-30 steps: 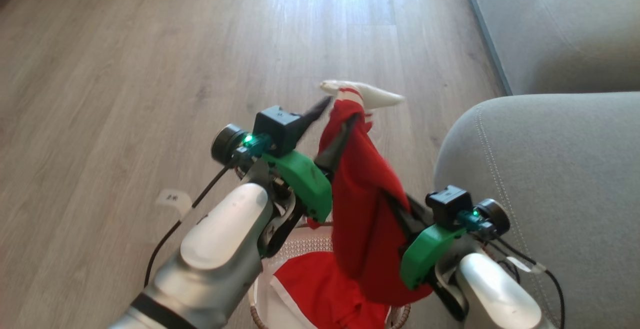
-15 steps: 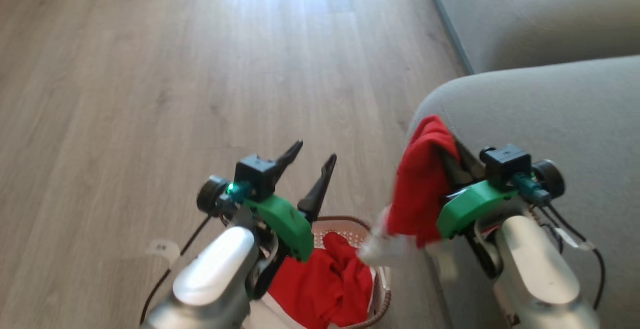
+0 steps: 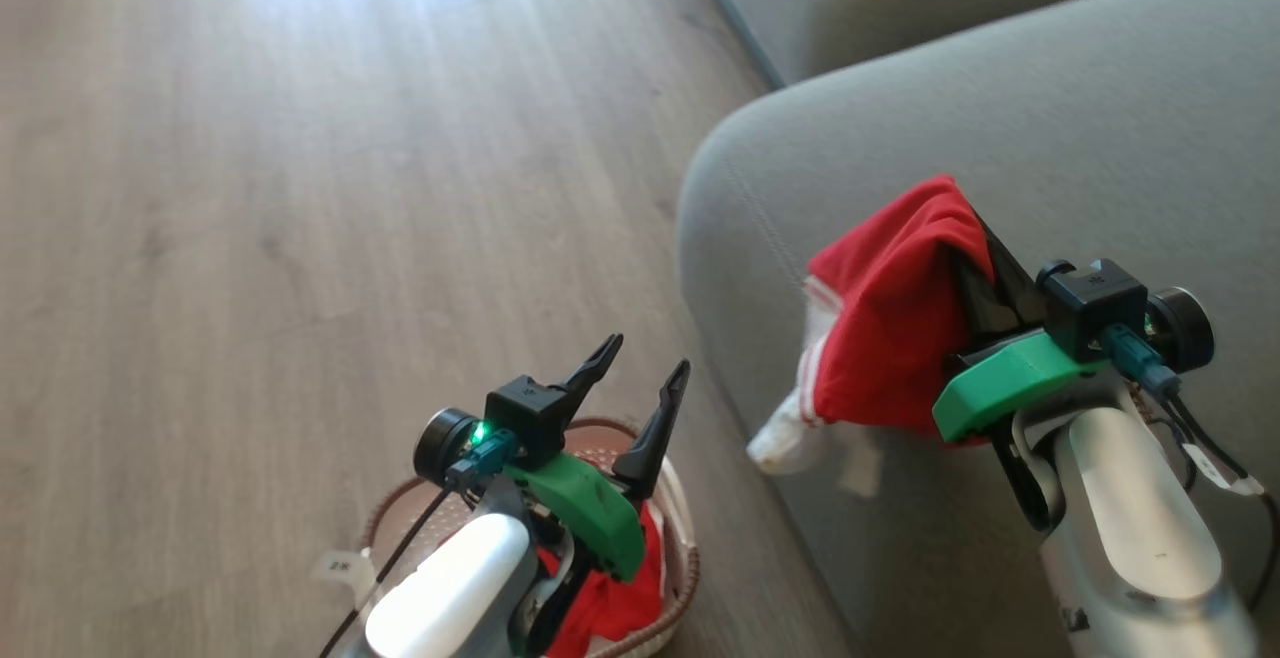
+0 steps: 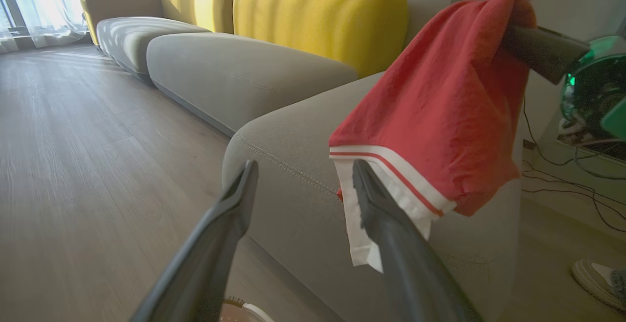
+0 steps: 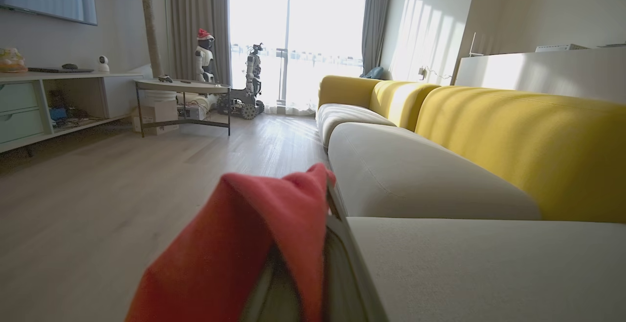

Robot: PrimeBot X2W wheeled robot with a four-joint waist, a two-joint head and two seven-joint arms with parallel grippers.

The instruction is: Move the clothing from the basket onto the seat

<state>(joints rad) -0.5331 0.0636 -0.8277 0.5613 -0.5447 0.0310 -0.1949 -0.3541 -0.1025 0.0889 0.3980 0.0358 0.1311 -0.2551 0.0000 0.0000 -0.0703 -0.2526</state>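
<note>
A red garment with white stripe trim [image 3: 890, 338] hangs from my right gripper [image 3: 985, 268], which is shut on its top fold above the front corner of the grey seat [image 3: 1000, 88]. In the left wrist view the same garment [image 4: 440, 111] dangles in front of the seat [image 4: 293, 131]. It drapes over my right fingers in the right wrist view [image 5: 244, 243]. My left gripper [image 3: 645, 358] stands open with nothing in it above the basket [image 3: 680, 538]. A second red garment [image 3: 610, 608] lies in the basket, partly hidden by my left arm.
Wood floor [image 3: 300, 188] stretches left of the sofa. Another grey cushion [image 4: 234, 72] and yellow backrests [image 5: 528, 141] continue beyond. A round table [image 5: 183, 87], a low shelf unit [image 5: 49, 102] and cables with a shoe [image 4: 596, 278] are farther off.
My left gripper dropped back over the basket. My right gripper carried the garment rightward over the seat's corner. The head camera turned right.
</note>
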